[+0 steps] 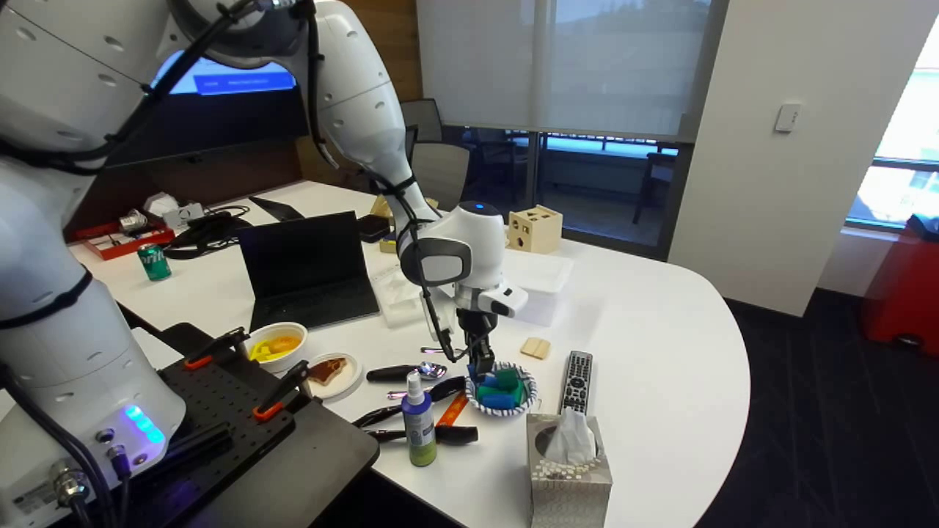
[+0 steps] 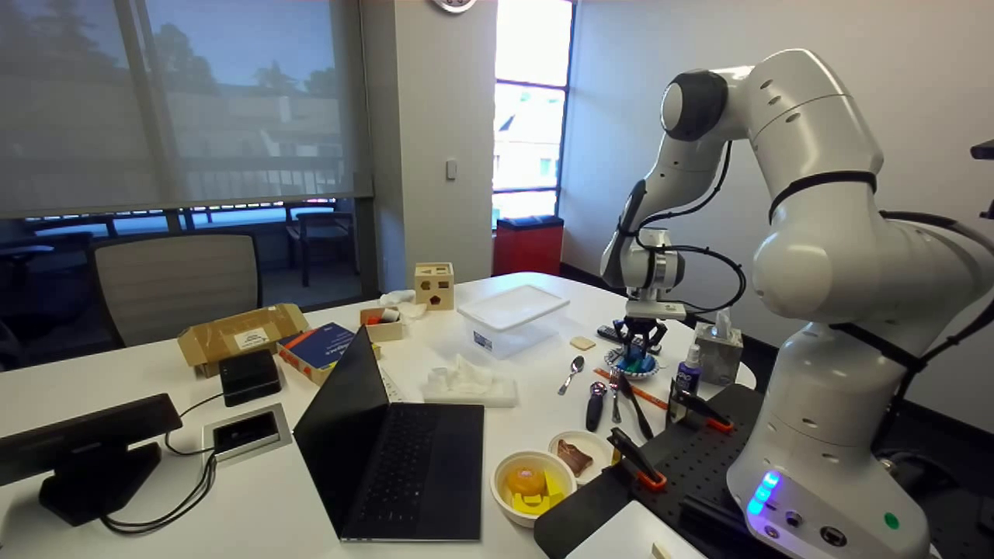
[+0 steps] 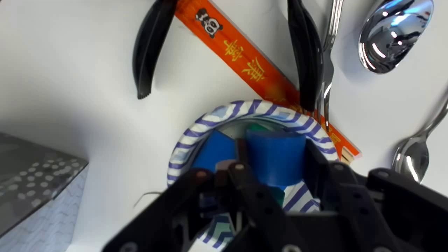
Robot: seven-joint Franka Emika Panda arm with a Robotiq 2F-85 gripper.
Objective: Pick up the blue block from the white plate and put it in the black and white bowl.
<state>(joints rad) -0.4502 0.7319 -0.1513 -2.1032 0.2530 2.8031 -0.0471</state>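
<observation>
My gripper [image 3: 276,154] is shut on a blue block [image 3: 278,161] with a rounded side, one finger on each side of it. In the wrist view the held block is above the black and white bowl [image 3: 190,133], whose striped rim shows round it. The bowl holds other blue and green blocks. In both exterior views the gripper [image 1: 481,361] [image 2: 641,340] points down at the bowl [image 1: 506,412] [image 2: 638,376]; whether the held block touches what is inside cannot be told. The white plate [image 1: 353,375] [image 2: 599,450] bears a brown piece and shows no blue block.
A spray bottle [image 1: 420,425], a tissue box [image 1: 568,477] and a remote [image 1: 577,381] stand or lie near the bowl. An orange chopstick wrapper [image 3: 238,49] and cutlery lie beside it. A bowl with yellow-orange things [image 2: 534,458], a laptop [image 2: 419,466] and a lidded box [image 2: 512,307] are farther off.
</observation>
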